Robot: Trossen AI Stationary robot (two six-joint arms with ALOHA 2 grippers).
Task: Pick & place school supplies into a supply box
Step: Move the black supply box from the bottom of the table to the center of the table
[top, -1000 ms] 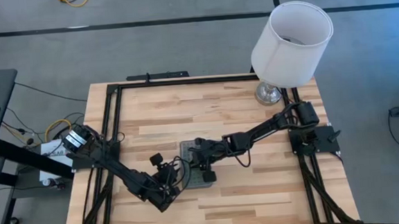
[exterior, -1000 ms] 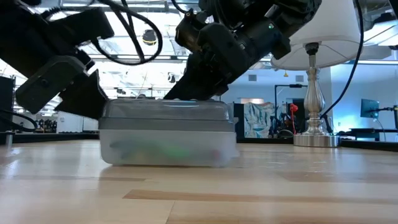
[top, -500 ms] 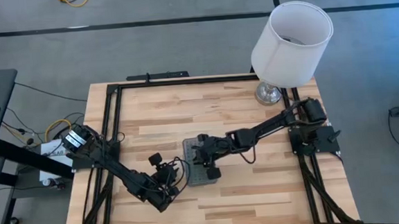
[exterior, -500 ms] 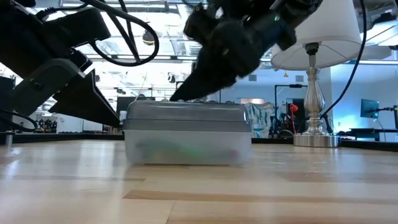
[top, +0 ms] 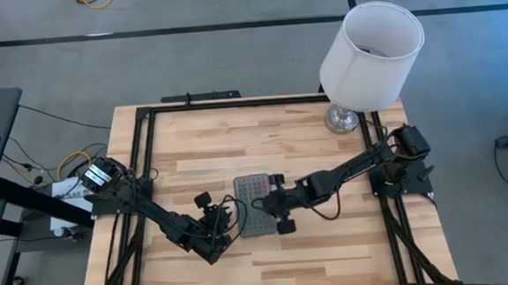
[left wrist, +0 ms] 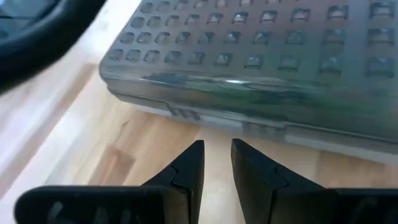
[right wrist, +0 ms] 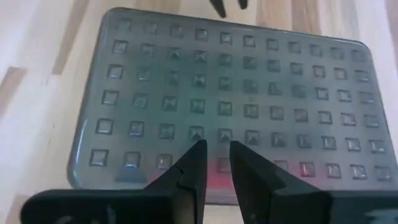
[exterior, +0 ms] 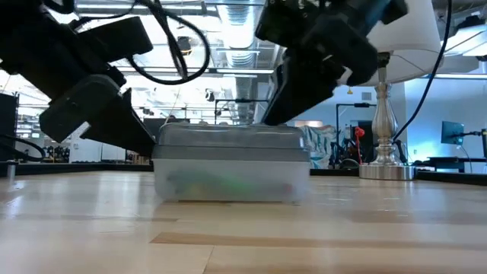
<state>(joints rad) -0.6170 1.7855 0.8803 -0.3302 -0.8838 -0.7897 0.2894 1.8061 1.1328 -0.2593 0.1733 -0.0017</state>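
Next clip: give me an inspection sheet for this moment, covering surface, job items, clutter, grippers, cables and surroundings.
Surface: wooden table, bare planks.
Job's things: supply box lid closed; coloured supplies dimly visible inside.
Clutter: white lamp at the far right corner.
Grippers: left gripper by the box's side, narrow gap, holding nothing; right gripper above the lid, narrow gap, holding nothing.
Cables: black leads along both arms; yellow wire off the table's left.
Surroundings: grey floor; nobody seen.

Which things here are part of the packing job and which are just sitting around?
Part of the job:
- supply box, lid closed
- coloured supplies dimly visible inside it
- left gripper, at the box's side
- right gripper, over the lid

Just sitting around:
- lamp at the table's far right corner
- cables off the table's left edge
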